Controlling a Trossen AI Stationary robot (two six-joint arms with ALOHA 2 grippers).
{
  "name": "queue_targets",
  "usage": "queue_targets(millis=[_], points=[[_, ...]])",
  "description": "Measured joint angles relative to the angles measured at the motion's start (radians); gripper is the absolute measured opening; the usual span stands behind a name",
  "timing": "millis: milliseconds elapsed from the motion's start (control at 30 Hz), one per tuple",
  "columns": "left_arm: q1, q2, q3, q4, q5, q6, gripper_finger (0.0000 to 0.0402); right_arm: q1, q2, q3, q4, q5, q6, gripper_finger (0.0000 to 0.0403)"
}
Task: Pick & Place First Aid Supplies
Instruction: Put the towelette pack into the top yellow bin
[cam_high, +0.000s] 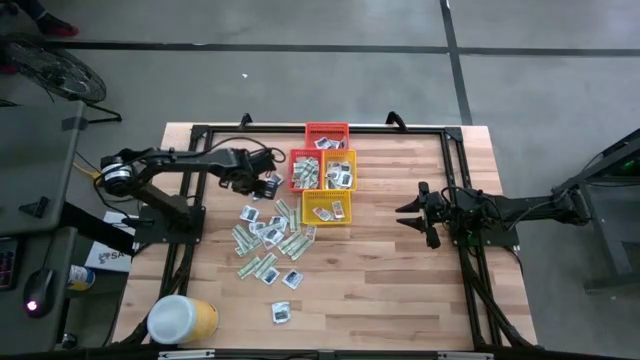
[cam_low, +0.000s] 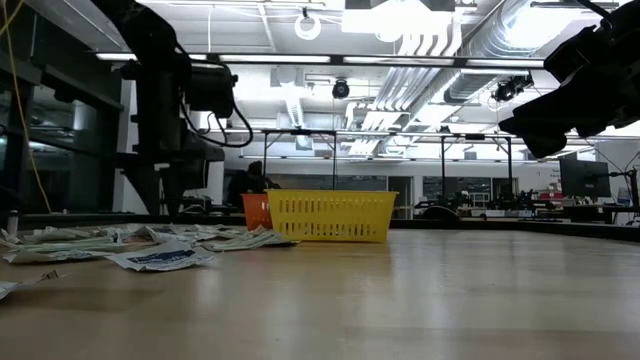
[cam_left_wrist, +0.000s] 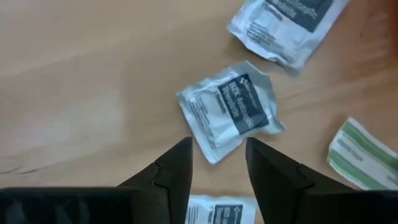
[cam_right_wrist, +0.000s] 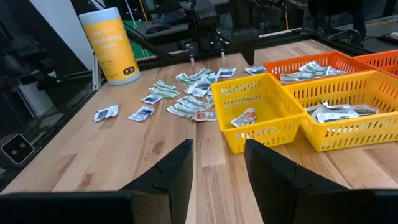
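Dozens of small flat first aid packets (cam_high: 268, 240) lie scattered on the wooden desk (cam_high: 400, 280). The left hand (cam_left_wrist: 217, 171), fingers spread and empty, hovers over one white square packet (cam_left_wrist: 229, 111); lowering straight would not straddle it, as the gap is too narrow. The right hand (cam_right_wrist: 219, 165) waits released, apart.

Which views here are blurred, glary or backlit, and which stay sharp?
Low view: bright ceiling lights leave the arms as dark shapes; the nearest packets are soft. Left wrist view: the white packet reads clearly, the left gripper fingers blur. Right wrist view: the yellow basket is sharp. High view: even light, packets too small to read.
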Motion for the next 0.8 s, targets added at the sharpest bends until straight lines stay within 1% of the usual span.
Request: queue_targets(millis=[167,300,800], points=[[0.001,0.000,-0.012,0.014,-0.026,-0.020,0.0145,0.000,0.000,0.000,0.000,0.000,0.000,0.0139],[0.001,0.000,-0.013,0.031,-0.027,-0.040,0.0145,0.000,0.000,0.000,0.000,0.000,0.000,0.0139],[0.001,0.017,-0.014,0.014,0.022,-0.102,0.0145,0.000,0.000,0.000,0.000,0.000,0.000,0.0139]])
